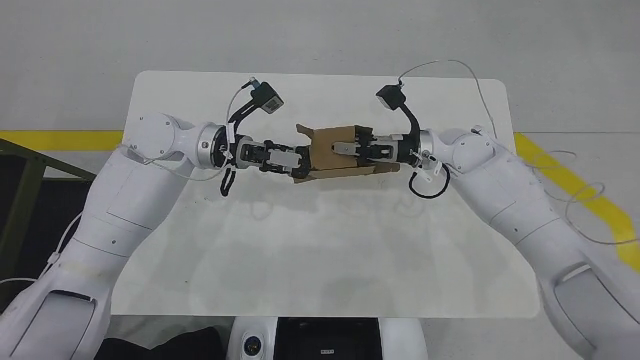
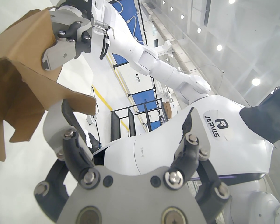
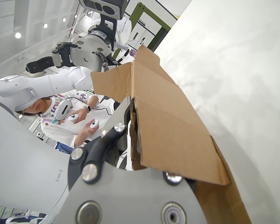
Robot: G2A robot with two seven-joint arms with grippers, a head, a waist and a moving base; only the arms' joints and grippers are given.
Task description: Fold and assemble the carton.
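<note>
Carton [image 1: 328, 138], brown, part-folded, over white table [image 1: 300, 260]. Right gripper [image 1: 347, 147] clenched on one panel; left gripper [image 2: 128, 108] released (one finger touching a flap).

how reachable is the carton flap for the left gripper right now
Likely yes: the left gripper is open, the carton flap sits at one finger with nothing between; the right gripper grips elsewhere.

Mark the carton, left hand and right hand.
carton [image 3: 168, 117]: right wrist view, broad side panel.
left hand [image 2: 128, 107]: left wrist view, midway between open fingertips.
right hand [image 1: 342, 147]: top view, fingertips on carton.
</note>
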